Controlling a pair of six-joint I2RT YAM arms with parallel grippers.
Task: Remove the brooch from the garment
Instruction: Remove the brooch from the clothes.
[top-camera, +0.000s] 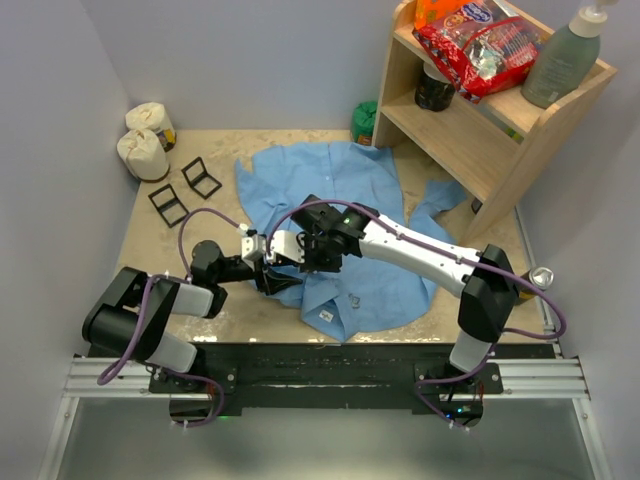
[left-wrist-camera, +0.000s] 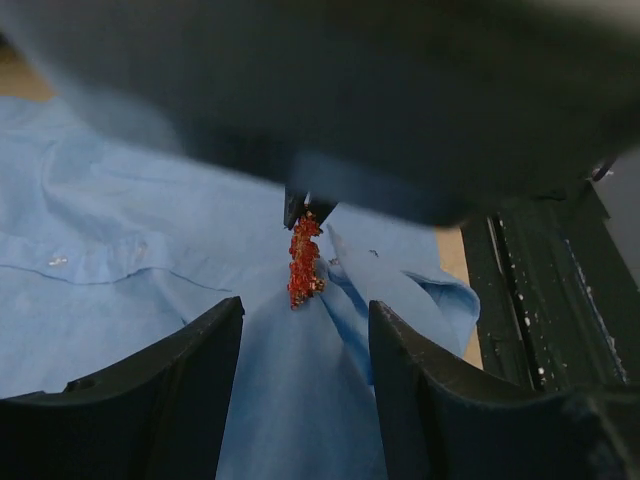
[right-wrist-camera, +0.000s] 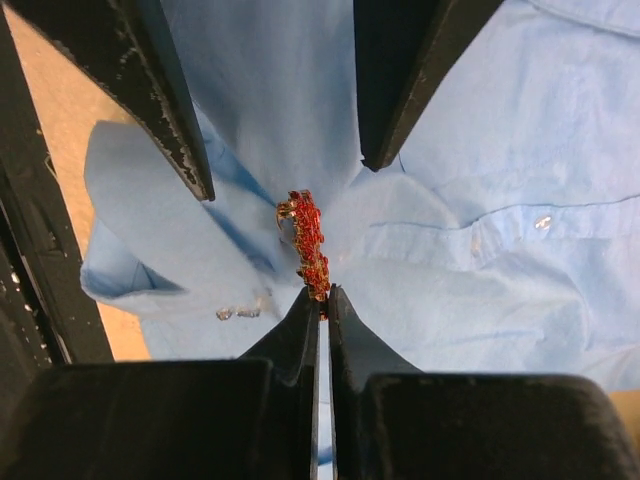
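Observation:
The garment is a light-blue button-up shirt spread across the table, with its white collar label near the front edge. A small red beaded brooch is pinned to a raised tent of cloth. My right gripper is shut on the brooch's near end, just above the shirt. My left gripper faces it from the other side, jaws apart. Its fingers straddle the lifted ridge of fabric just below the brooch. Both grippers meet over the shirt's left front.
A wooden shelf stands at the back right, holding a red snack bag, a grey-green bottle and a dark jar. Two white rolls and two black stands sit at the back left.

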